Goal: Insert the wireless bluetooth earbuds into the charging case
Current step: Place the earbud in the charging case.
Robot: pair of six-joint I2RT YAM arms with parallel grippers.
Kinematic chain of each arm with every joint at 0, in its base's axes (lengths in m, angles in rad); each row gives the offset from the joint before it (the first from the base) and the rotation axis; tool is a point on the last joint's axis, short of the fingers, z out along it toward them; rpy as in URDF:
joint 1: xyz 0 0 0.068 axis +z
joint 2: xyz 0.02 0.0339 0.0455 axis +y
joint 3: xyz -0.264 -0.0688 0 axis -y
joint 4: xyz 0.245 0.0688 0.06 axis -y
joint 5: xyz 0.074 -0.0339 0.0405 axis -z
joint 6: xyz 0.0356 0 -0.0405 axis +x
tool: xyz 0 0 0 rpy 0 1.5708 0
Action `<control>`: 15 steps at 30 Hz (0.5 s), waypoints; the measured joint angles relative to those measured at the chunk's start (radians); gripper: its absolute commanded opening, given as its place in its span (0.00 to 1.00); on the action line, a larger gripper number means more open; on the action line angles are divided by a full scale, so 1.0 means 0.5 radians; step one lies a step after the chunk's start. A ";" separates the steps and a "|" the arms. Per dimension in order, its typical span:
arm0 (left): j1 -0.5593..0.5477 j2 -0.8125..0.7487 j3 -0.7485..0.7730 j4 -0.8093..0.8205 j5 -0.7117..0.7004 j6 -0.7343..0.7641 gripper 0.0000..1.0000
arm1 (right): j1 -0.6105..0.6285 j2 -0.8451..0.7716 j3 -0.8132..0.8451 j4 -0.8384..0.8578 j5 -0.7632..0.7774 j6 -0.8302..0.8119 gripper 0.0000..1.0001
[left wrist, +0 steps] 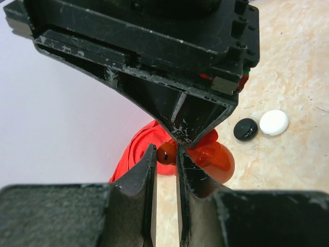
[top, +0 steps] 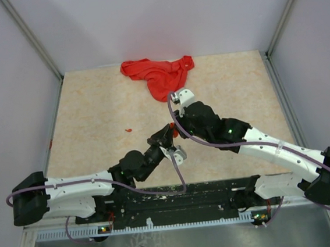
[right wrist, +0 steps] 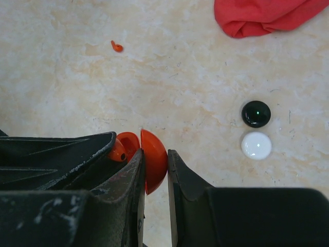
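My left gripper [left wrist: 165, 154] is shut on a tiny red earbud [left wrist: 167, 153], pinched between its fingertips. My right gripper [right wrist: 155, 154] is shut on the round red charging case [right wrist: 154, 160], gripping it on edge above the table. In the right wrist view the held earbud [right wrist: 117, 150] sits at the mouth of the case's open hollow [right wrist: 128, 140]; I cannot tell whether it touches. In the top view both grippers meet mid-table, left gripper [top: 169, 133] against right gripper [top: 177, 131]. A second red earbud [right wrist: 117, 47] lies loose on the table [top: 129, 130].
A small black domed disc [right wrist: 256, 113] and a white one [right wrist: 256, 145] lie side by side on the table. A crumpled red cloth [top: 157, 71] lies at the back of the table. Grey walls enclose the marbled tabletop [top: 93, 107].
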 measured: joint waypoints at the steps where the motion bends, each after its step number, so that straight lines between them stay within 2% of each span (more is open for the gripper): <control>1: -0.008 0.006 0.003 -0.005 -0.008 0.001 0.14 | 0.001 0.000 0.000 -0.008 0.002 -0.004 0.08; 15: -0.065 0.053 0.067 -0.130 -0.101 -0.063 0.24 | 0.026 0.012 0.000 -0.046 0.057 -0.033 0.08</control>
